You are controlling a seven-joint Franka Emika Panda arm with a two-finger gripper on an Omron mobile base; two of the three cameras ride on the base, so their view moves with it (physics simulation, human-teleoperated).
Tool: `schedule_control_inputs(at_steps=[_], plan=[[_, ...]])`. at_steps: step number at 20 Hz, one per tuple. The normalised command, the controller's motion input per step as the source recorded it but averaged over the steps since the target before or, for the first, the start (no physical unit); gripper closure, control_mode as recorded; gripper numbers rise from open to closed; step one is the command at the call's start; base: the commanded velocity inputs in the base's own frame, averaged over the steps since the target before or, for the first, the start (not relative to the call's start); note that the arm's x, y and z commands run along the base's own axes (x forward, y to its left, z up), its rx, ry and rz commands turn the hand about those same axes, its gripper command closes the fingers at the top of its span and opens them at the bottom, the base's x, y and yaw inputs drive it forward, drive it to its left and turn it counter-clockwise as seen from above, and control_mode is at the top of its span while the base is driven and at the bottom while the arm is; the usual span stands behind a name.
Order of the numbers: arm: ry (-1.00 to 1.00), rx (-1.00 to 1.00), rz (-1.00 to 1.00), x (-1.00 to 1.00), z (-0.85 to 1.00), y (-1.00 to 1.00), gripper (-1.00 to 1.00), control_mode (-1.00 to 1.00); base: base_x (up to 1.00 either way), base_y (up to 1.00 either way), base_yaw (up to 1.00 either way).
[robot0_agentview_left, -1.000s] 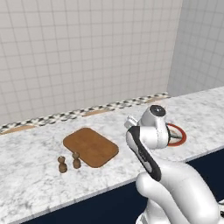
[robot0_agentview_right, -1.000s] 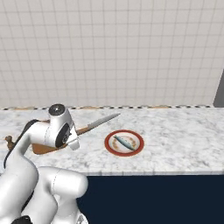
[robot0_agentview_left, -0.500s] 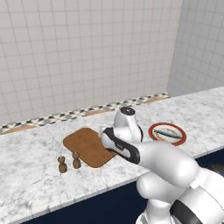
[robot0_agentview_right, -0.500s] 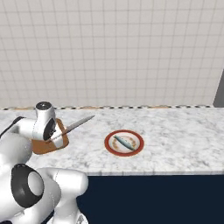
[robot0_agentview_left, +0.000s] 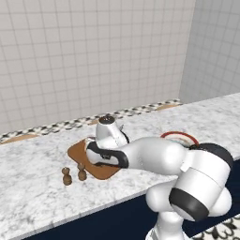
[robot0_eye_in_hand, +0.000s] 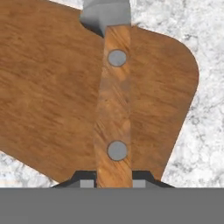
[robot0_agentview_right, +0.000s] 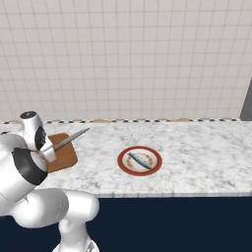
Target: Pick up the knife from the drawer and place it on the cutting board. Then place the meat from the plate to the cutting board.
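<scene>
Now my jaws [robot0_eye_in_hand: 113, 181] are clamped on the knife's [robot0_eye_in_hand: 113, 105] wooden handle, carrying it just above the cutting board [robot0_eye_in_hand: 48, 96] on the bench [robot0_agentview_right: 197, 147]. Left to do: set it down, then fetch the meat [robot0_agentview_right: 140, 160] from the plate [robot0_agentview_right: 124, 158].

Two small brown shakers [robot0_agentview_left: 74, 173] side by side on marble counter [robot0_agentview_left: 33, 197]; tiled wall [robot0_agentview_left: 93, 56] behind.
</scene>
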Motion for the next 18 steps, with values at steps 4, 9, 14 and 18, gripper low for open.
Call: schedule_control_inputs(at_steps=[4,9,14,18], plan=[[0.07,-0.05,0.04,0.13,-0.28,0.38,1.00,-1.00,0.00,0.00,0.00],[0.13,0.00,0.14,0.02,-0.25,0.09,1.00,-1.00,0.00,0.00,0.00],[0.06,0.00,0.16,0.10,-0.39,0.11,1.00,-1.00,0.00,0.00,0.00],[0.00,0.00,0.16,0.21,-0.46,0.02,-1.00,-1.00,0.00,0.00,0.00]])
